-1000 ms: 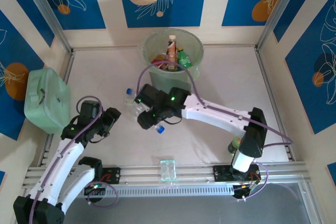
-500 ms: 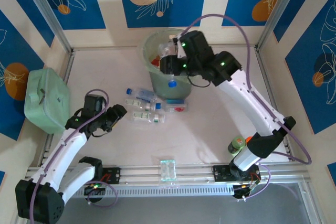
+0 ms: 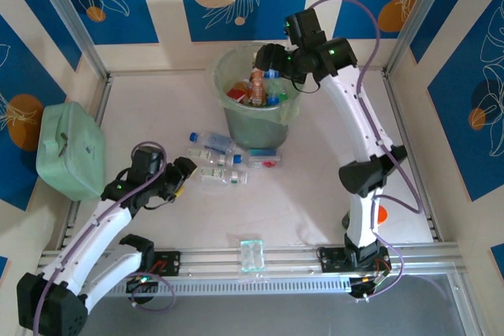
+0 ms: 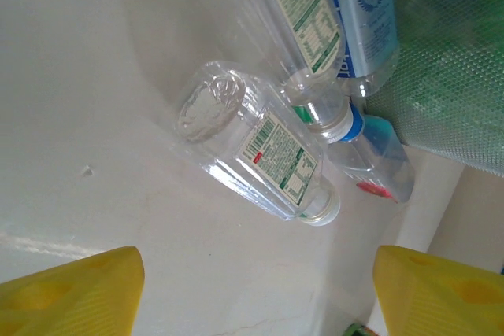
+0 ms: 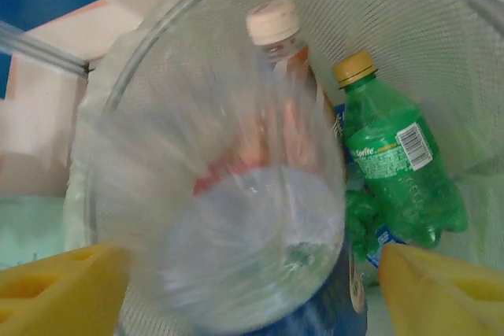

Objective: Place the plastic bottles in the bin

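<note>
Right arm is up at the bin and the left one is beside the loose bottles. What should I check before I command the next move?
1. Drop position: the right gripper hangs over the rim of the bin. Ok.
2. Release: its fingers are set wide apart. Ok.
3. The blurred clear bottle is free of them: cannot tell, because motion blur hides its edges.
4. The left gripper is open, with its fingers spread in the wrist view. Ok.
5. Left target: a clear green-labelled bottle lies on its side ahead of the fingers, close against another bottle. Ok.
6. The table is free of bottles: not ok, several lie at the bin's base.
</note>
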Available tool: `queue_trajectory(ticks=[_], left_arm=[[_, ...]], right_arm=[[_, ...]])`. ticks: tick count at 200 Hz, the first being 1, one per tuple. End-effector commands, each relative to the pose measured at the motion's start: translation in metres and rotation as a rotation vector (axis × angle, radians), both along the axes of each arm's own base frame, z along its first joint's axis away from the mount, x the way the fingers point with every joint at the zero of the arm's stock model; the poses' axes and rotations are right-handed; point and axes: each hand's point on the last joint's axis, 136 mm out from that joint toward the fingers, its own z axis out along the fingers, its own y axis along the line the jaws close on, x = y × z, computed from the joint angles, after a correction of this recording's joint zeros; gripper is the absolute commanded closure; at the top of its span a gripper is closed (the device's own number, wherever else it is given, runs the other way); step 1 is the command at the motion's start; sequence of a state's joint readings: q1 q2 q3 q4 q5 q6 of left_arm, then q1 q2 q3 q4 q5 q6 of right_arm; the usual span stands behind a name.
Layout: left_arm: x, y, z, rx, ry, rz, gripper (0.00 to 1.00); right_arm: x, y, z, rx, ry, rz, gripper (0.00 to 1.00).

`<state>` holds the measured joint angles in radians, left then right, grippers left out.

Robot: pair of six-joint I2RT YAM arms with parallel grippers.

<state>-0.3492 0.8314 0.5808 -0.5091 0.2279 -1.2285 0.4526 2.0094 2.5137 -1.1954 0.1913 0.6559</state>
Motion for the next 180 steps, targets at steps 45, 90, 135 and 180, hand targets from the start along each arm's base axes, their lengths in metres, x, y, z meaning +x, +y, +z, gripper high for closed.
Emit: queue_trajectory(ticks=[45, 90, 135, 180], left_arm=[[0.024, -0.022, -0.01, -0.007, 0.075, 0.086, 0.24], [0.036, -0.04, -0.026, 0.006, 0.142, 0.113, 0.26], [0.043, -0.05, -0.036, 0.032, 0.201, 0.14, 0.21], [0.046, -0.05, -0.046, 0.09, 0.244, 0.168, 0.18]], right_arm=[[-0.023, -0.012, 0.035, 0.017, -0.054, 0.018, 0.13], [-0.088, 0.022, 0.049, -0.022, -0.166, 0.169, 0.14], [-0.162, 0.055, 0.026, -0.045, -0.188, 0.329, 0.11], [-0.199, 0.055, -0.013, -0.061, -0.106, 0.344, 0.09]])
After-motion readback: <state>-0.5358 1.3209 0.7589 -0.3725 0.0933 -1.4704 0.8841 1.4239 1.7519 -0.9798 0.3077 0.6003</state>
